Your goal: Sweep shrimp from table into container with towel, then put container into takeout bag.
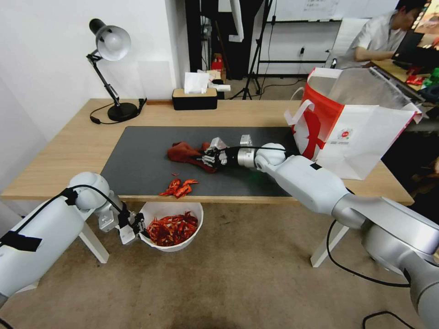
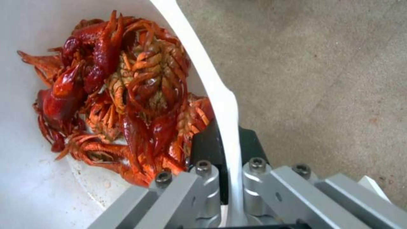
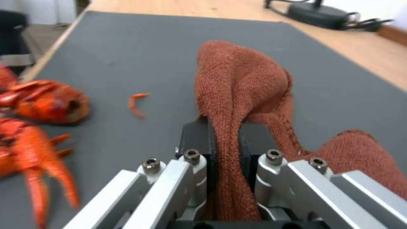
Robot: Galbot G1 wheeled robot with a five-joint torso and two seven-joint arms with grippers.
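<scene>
The left gripper (image 1: 137,227) pinches the container (image 1: 170,244) rim below the table (image 1: 73,151) edge. Near the middle of the head view, the right gripper (image 1: 208,157) clamps the towel (image 1: 185,153); stray shrimp (image 1: 179,187) lie near the edge.

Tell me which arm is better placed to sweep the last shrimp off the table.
Right. The right gripper is shut on the towel on the mat, behind the remaining shrimp. The left gripper is clamped on the container rim below the table edge.

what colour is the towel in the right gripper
Rust-red, a brownish terry weave; the towel shows best in the right wrist view.
</scene>
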